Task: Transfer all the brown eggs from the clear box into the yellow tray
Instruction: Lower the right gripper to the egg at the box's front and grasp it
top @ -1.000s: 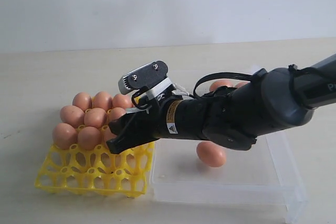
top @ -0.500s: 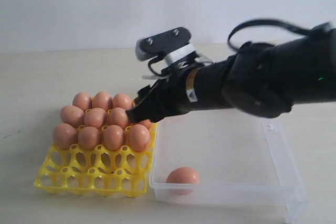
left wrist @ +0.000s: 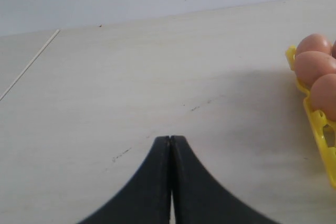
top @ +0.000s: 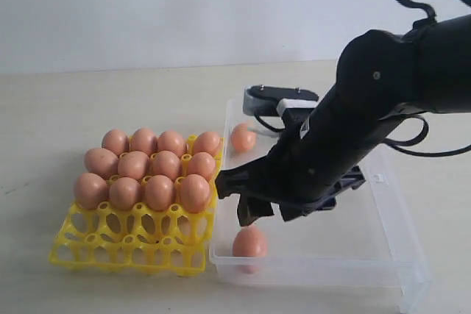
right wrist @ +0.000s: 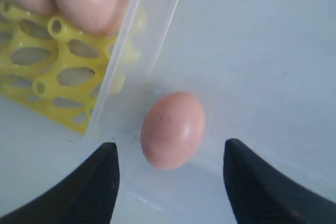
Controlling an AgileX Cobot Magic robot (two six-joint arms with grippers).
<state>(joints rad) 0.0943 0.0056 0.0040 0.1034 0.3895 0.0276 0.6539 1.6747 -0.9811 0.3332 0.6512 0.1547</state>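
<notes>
Centrally in ext. view, the right gripper (top: 265,216) hangs over the clear box (top: 401,251), pointing down at the box's front left part, jaws apart and holding nothing. Directly below it a front egg (top: 249,243) lies on the box floor, close to the front wall and near the wall that faces the yellow tray (top: 125,244); gripper and egg are apart, no contact. Rt wrist view: the same front egg (right wrist: 172,129) sits in the gap ahead of the two dark fingers (right wrist: 102,182), roughly centred betw. them and touching neither; the box wall and tray edge run just beside it. A rear egg (top: 243,137) lies in the box's far left corner, well apart from the gripper. The arm hides much of the box floor, so whether more eggs lie there cannot be told. The tray stands just beside the box's left wall, w/ twelve brown eggs (top: 165,165) seated in three rows of four at its far side; the near cups show bare yellow. The left gripper (left wrist: 170,148), seen only in the lt wrist view, has its jaws pressed together on nothing, above the bare table (left wrist: 131,77); the tray edge w/ three eggs shows to one side, well apart from it.
</notes>
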